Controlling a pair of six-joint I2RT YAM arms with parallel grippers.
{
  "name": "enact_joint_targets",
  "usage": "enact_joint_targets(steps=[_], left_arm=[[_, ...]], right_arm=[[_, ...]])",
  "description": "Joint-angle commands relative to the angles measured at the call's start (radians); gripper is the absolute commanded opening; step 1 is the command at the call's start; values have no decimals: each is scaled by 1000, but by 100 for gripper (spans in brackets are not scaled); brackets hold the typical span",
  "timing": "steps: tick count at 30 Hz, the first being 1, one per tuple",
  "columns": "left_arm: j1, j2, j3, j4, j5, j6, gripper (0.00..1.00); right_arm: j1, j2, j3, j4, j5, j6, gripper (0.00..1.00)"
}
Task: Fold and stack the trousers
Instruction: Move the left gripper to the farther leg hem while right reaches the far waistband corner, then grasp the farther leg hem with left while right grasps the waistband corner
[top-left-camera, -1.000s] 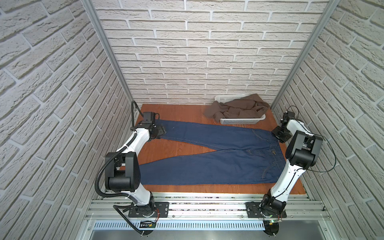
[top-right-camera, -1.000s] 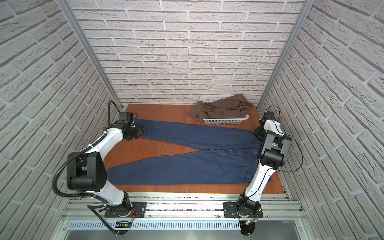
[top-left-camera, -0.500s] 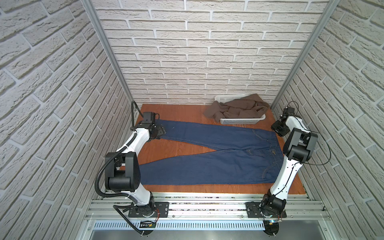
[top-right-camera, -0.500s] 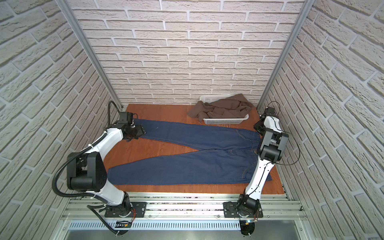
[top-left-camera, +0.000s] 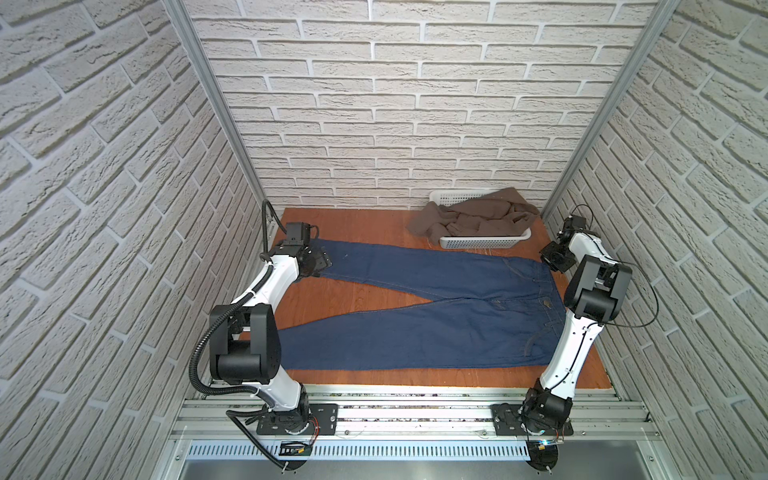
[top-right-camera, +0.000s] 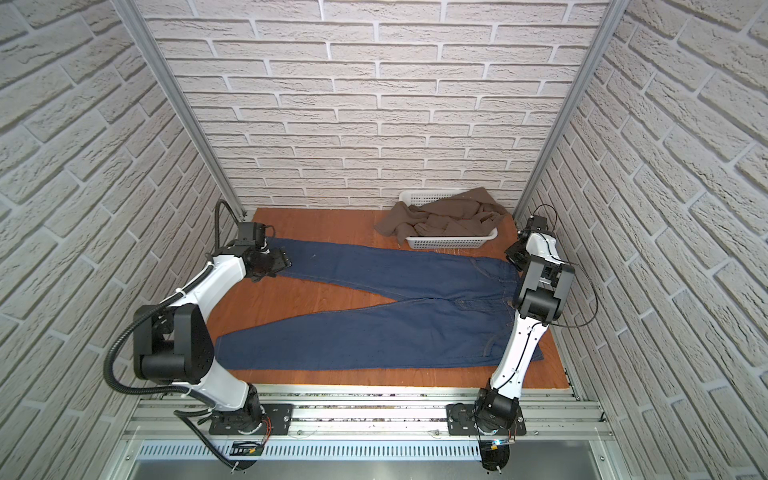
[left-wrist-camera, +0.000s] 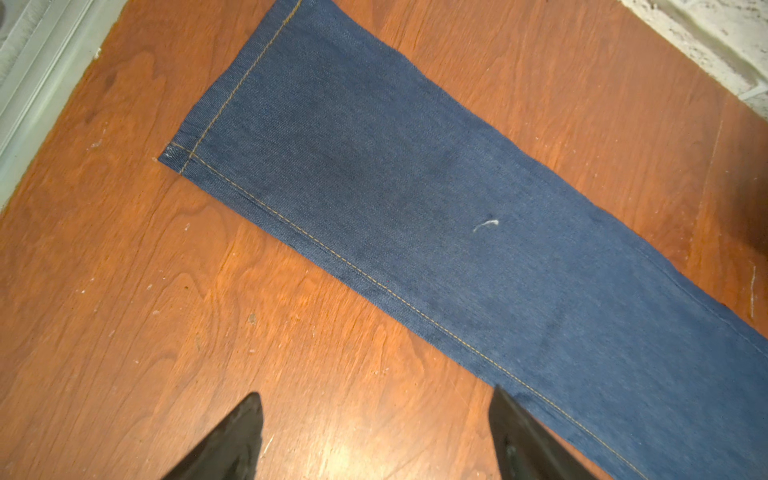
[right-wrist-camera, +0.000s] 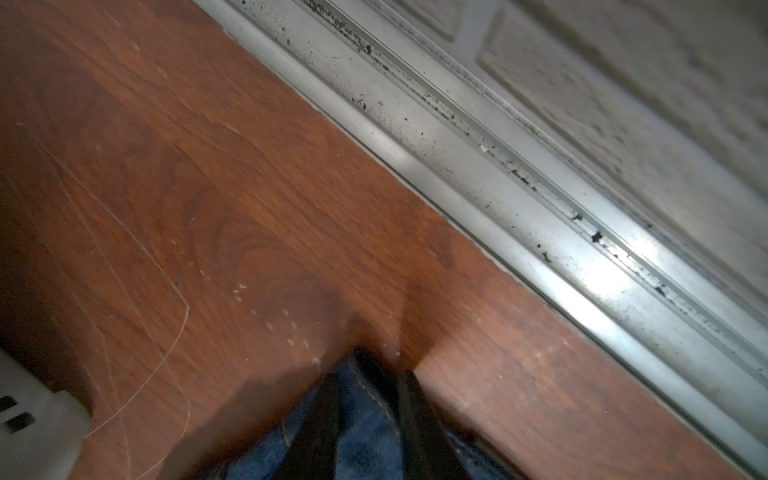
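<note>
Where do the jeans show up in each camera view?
Top view: jeans lying flat across the middle.
Top view: jeans, same place.
Left wrist: one leg's hem end, lying flat.
Right wrist: a strip of jeans between the right gripper's fingers.
Shared landmark: the reddish wooden table.

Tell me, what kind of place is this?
Probably a robot test booth: brick-patterned panels enclose a wooden table, two robot arms are bolted to a metal rail, and jeans lie spread for folding.
</note>
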Motion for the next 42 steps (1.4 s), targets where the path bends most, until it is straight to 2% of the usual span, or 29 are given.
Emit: enact_joint_targets(steps=[1,8,12,20,28,34,42], left_arm=[[-4,-6,22,-6,-23,20,85],[-2,-11,18,-11,-24,20,85],[7,-25,21,-16,-28,21,85],[52,-43,52,-40,-6,20,85],[100,-13,124,-45,50,3,85],[143,81,230,-54,87,-4,85],[180,355,476,-105,137,-1,84]], right_arm=[[14,3,1,21,-42,12,20],[17,-69,-56,54,-39,19,6],[19,-175,-139,94,-23,32,6],[19,-489,-356,189,-24,56,5],[14,-600,-424,164,-67,31,5],[13,-654,-508,184,-96,46,5],[14,-672,-567,210,-129,70,5]])
